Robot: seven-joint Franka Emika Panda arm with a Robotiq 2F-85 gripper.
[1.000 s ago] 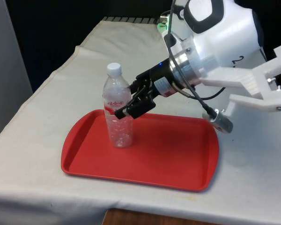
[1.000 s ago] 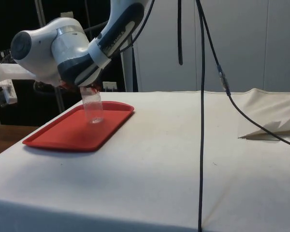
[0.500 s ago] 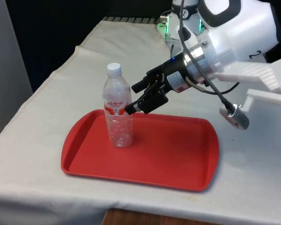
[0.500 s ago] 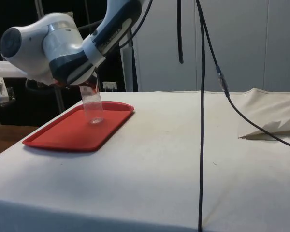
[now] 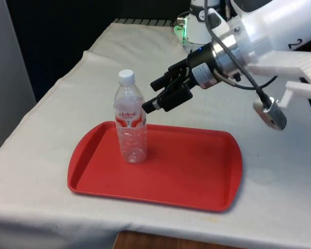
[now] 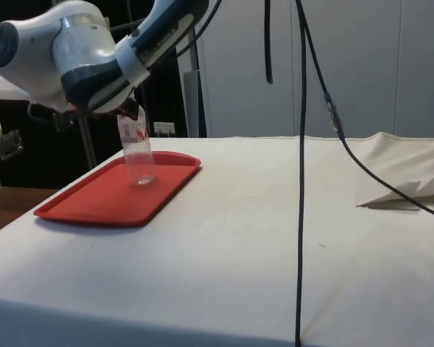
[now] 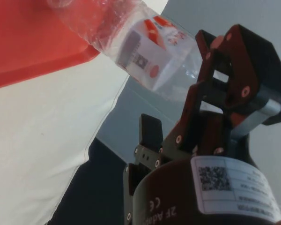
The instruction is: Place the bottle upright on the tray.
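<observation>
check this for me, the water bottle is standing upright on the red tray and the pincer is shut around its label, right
Not quite. The water bottle does stand upright on the red tray, but the pincer is not shut around its label. The front view shows it open and clear of the bottle, off to the front view's right, level with the bottle's upper part.
</observation>
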